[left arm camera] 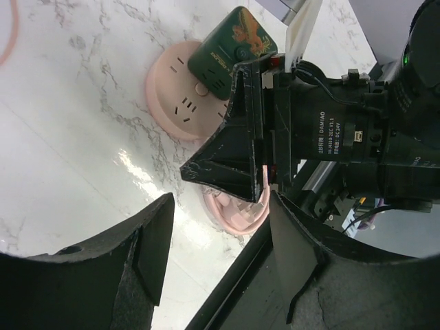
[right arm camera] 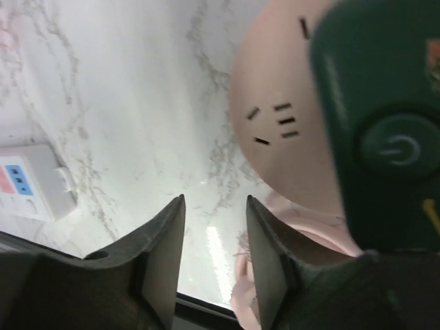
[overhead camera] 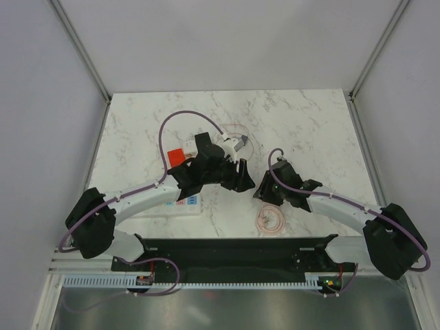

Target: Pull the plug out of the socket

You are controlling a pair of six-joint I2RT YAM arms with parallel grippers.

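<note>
Left tool (left arm camera: 220, 206) and right tool (right arm camera: 214, 206) hang released; only wrist views show me the green plug (left arm camera: 230, 48) on the pink socket (left arm camera: 172, 96), lengthwise up the right view.

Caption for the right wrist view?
Open right gripper above marble, beside a green plug seated on a round pink socket; white power strip at left.

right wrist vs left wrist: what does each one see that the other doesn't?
Right wrist only: the end of the white power strip at the left edge, and the round power button on the green plug.
Left wrist only: the right gripper, seen side-on next to the plug; whether it touches is unclear.
Both: the green plug seated on the pink round socket, with the marble table around it.
</note>
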